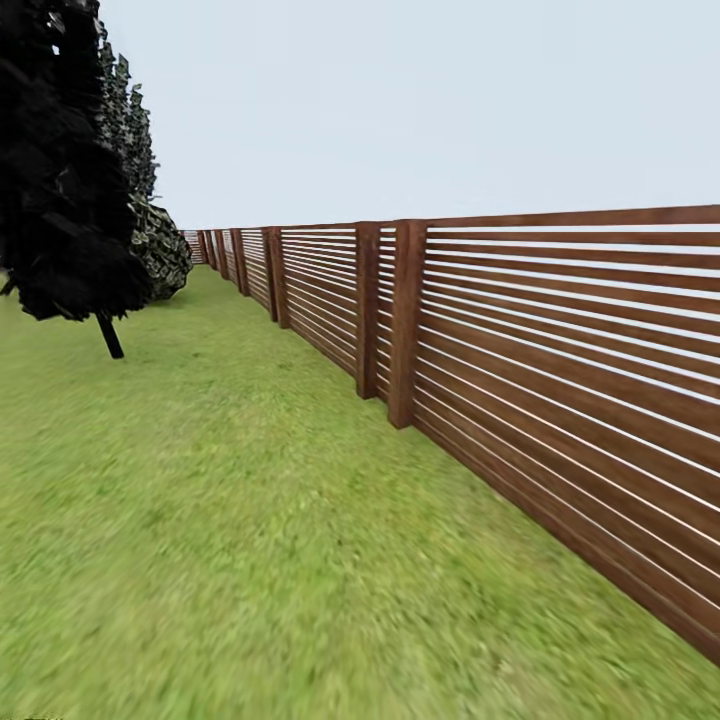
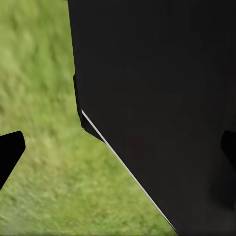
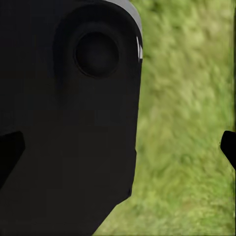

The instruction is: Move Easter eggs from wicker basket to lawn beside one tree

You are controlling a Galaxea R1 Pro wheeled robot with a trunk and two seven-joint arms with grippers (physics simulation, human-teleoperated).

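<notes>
The eggs and the wicker basket are out of view. The lawn [image 1: 250, 520] spreads ahead of me as mottled green grass. A tree [image 1: 60, 200] with a thin trunk [image 1: 108, 335] and a dark crown stands at the far left. In the left wrist view my left gripper [image 2: 118, 150] is open, its dark fingertips [image 2: 10, 152] far apart, with nothing held. My right gripper [image 3: 118, 150] is open too, fingertips [image 3: 229, 146] at the picture's sides. Behind both hang dark parts of my own body over grass.
A dark brown fence [image 1: 560, 380] of horizontal slats runs along the right side and recedes toward the far left. A low rounded bush [image 1: 165, 255] sits behind the tree, near the fence. Open grass lies between the tree and the fence.
</notes>
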